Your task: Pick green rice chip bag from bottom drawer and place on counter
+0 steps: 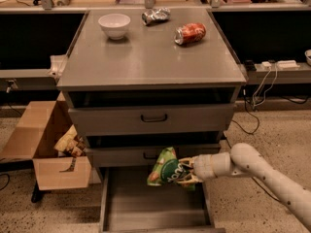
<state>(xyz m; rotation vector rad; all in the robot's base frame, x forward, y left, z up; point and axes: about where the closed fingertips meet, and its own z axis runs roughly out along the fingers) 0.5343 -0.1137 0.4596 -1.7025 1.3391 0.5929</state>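
Observation:
The green rice chip bag point(165, 169) hangs tilted in the air above the open bottom drawer point(146, 208), in front of the middle drawer's face. My gripper point(187, 171) reaches in from the right on a white arm and is shut on the bag's right edge. The bag's round dark logo faces the camera. The counter point(146, 57) is the grey cabinet top well above the bag.
A white bowl point(114, 24), a crushed silver can point(155, 15) and a red can on its side point(190, 33) lie on the counter's far half. An open cardboard box point(46, 147) with wrappers stands left of the cabinet. Cables lie on the floor at right.

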